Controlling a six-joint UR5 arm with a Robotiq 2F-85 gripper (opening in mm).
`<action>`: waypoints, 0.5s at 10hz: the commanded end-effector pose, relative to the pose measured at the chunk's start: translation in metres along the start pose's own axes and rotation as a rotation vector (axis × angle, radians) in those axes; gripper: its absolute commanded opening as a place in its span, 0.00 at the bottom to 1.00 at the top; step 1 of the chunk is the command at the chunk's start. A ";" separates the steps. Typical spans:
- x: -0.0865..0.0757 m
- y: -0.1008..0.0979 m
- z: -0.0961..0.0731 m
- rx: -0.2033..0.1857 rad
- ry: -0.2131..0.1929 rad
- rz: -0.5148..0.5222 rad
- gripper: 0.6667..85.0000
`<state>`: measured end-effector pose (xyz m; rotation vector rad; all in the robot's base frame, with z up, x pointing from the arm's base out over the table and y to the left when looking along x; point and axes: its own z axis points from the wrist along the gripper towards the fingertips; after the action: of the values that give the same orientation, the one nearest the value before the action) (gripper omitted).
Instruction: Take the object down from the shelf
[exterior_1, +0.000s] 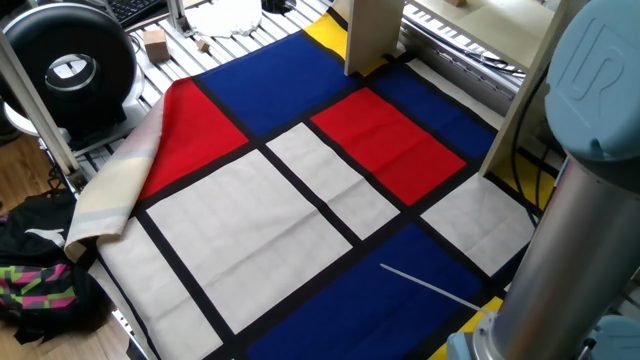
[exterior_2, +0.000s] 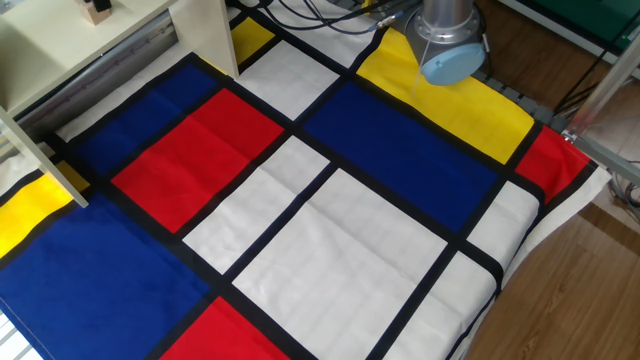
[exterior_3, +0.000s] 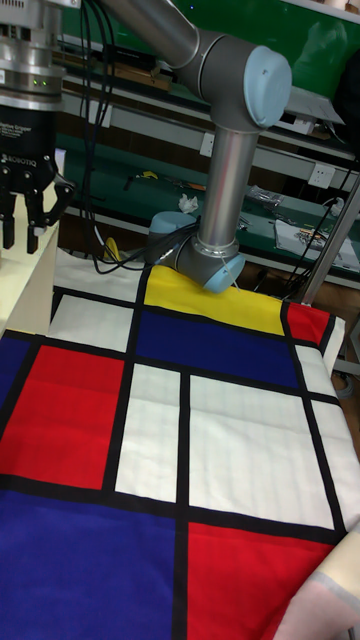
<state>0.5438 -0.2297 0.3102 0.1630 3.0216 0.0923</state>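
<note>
**One cube up on the shelf, one gripper over it**

One fixed view: a single checked cloth (exterior_1: 250, 210) of blue, red, white and yellow panels covers the table. Two wide upright panels of the shelf (exterior_1: 372, 35) stand on its far side. The one arm (exterior_1: 590, 150) fills the right edge, and its tool is out of the picture. Beyond the cloth, on the ribbed frame, lie one bigger tan block (exterior_1: 153, 42) and one black round device (exterior_1: 65, 65). One bag (exterior_1: 40, 270) sits on the floor.

The other fixed view: the object (exterior_2: 97, 12), one tiny tan cube, sits on the shelf's top board at the upper left corner. Dark parts stand close on either side of it, too small to make out.

Tall fixed view: the one gripper (exterior_3: 25, 238) hangs pointing down over the shelf top at the left edge. Its two fingers (exterior_3: 8, 228) stand somewhat apart with something pale between them. Whether they press on the cube cannot be told.
</note>
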 end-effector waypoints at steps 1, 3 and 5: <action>0.008 -0.006 -0.001 0.022 0.030 0.033 0.37; 0.008 -0.007 -0.002 0.029 0.030 0.042 0.36; 0.009 -0.006 -0.002 0.024 0.033 0.024 0.41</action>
<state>0.5349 -0.2366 0.3090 0.2077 3.0532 0.0511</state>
